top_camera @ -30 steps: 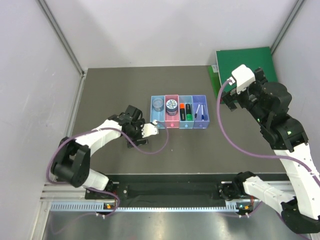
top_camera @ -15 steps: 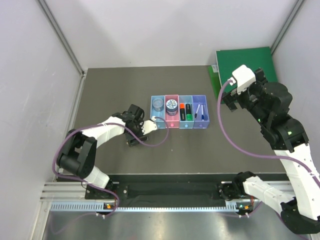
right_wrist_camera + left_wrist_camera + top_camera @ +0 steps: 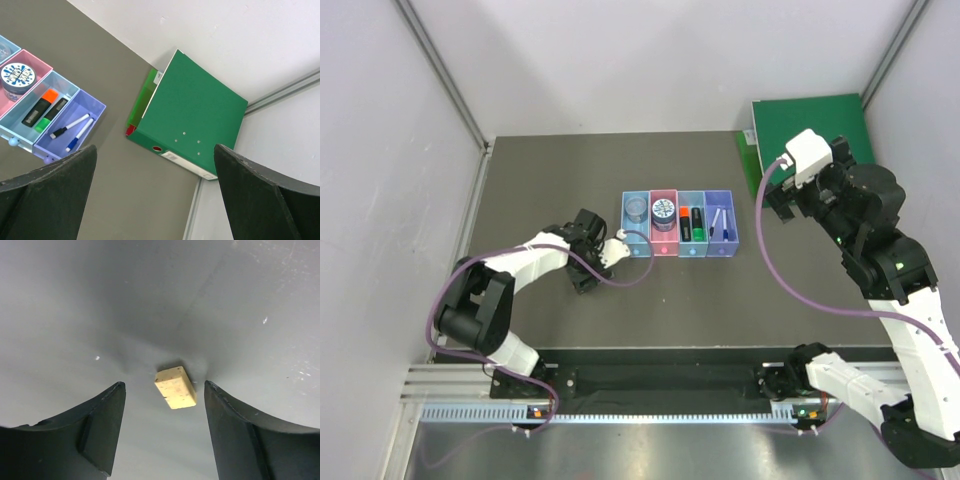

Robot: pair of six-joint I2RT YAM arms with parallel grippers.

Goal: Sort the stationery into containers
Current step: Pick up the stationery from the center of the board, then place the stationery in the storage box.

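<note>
A tiny pale orange block [image 3: 175, 387] lies on the grey table between my left gripper's [image 3: 163, 385] two dark fingers. The gripper is open and neither finger touches the block. From above, that gripper [image 3: 584, 276] points down just left of the containers [image 3: 692, 253], and it hides the block. The bins hold a grey tin [image 3: 636, 209], a blue tin [image 3: 663, 210], two highlighters [image 3: 691, 225] and two pens [image 3: 720, 224]. My right gripper [image 3: 155, 200] hangs open and empty high over the table's right side.
A large green binder [image 3: 810, 125] lies at the back right corner, also seen as the green binder [image 3: 192, 112] ahead of the right gripper. Grey walls and metal rails [image 3: 450, 85] enclose the table. The left arm's purple cable [image 3: 620, 283] loops in front of the bins.
My left gripper has drawn in a little leftward over the block and its jaws have narrowed somewhat. The right arm has stayed still.
</note>
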